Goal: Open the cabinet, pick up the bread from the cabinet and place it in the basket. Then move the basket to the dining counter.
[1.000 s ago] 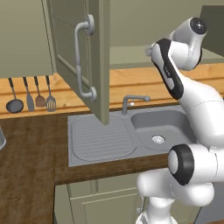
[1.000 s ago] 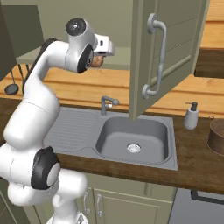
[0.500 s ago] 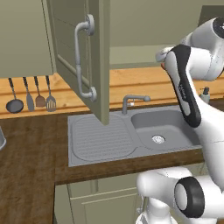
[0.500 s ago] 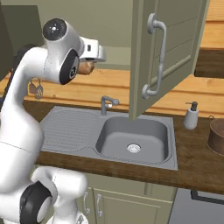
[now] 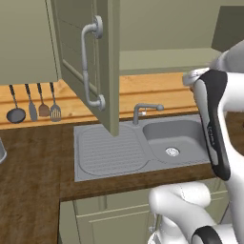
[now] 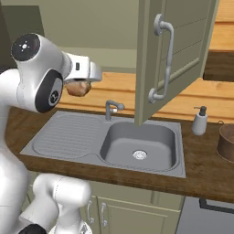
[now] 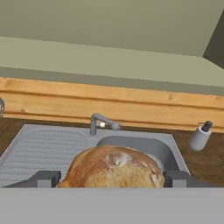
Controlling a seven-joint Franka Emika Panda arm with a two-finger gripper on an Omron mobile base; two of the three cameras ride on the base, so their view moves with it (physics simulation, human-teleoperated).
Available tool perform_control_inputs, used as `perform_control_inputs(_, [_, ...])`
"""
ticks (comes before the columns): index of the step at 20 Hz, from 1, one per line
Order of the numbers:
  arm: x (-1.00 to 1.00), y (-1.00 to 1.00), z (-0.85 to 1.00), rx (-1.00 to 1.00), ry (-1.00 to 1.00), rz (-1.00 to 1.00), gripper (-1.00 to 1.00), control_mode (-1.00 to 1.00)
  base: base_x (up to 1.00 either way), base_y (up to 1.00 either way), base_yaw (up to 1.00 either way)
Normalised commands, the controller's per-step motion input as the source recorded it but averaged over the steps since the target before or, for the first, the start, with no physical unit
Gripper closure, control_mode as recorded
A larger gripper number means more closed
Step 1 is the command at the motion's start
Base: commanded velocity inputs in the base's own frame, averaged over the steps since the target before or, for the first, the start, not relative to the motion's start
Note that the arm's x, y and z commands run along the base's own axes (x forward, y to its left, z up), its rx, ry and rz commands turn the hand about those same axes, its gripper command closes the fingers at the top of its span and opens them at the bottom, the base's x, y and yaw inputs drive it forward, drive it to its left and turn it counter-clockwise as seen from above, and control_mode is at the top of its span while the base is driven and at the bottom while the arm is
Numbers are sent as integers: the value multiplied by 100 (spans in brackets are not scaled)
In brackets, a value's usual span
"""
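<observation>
Worktop and sink (image 6: 137, 144) below. Bread (image 7: 114, 168) sits between the wide-spread jaws of the gripper (image 7: 111, 178), held at its flanks; likely light, crusty, crushable, so squeeze gently.

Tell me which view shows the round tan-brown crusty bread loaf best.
Hand view: the round tan-brown crusty bread loaf sits large between the gripper's fingertips, over the grey sink. Right base view shows it small under the hand.
</observation>
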Motion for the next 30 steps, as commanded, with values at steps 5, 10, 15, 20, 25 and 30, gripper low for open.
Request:
perform_control_inputs(5, [-33, 0, -54, -15, 10, -5, 100, -100, 0, 0, 0])
perform_control_inputs(10, [-2, 0, -26, 0, 5, 0, 100, -100, 0, 0, 0])
perform_control_inputs(15, [-31, 2, -1, 0, 0, 0, 100, 100, -19, 0, 0])
perform_control_inputs(20, [0, 0, 0, 0, 0, 0, 100, 100, -100, -6, -1])
perform_control_inputs(25, [0, 0, 0, 0, 0, 0, 100, 100, -72, -60, -2])
perform_control_inputs(30, [0, 0, 0, 0, 0, 0, 100, 100, -8, -95, 0])
